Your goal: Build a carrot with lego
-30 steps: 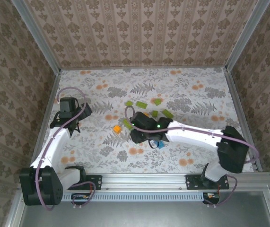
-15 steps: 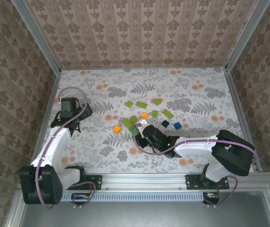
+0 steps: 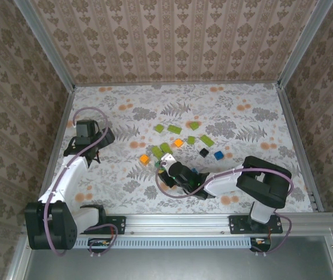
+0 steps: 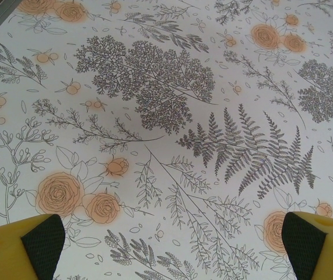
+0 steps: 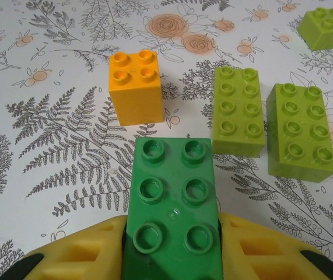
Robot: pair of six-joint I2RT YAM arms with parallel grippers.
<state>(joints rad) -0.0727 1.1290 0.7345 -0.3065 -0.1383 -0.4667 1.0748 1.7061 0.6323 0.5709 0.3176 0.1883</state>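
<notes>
My right gripper is clamped on a dark green brick, with an orange brick and two lime bricks just ahead of it. The rest of the lego lies loose mid-table. My left gripper hangs wide open off to the left, holding nothing.

— Where does the top view sit?
— High above the near edge, looking down from afar on the whole flower-printed tabletop.
— And the wrist cameras?
— The left one hangs close over the left part of that tabletop, tilted down at it. The right one sits very low near the middle, looking along a dark green plastic brick.
— Any overlap?
— Yes. The square orange plastic brick and two long lime-green plastic bricks beside it show from above too.
</notes>
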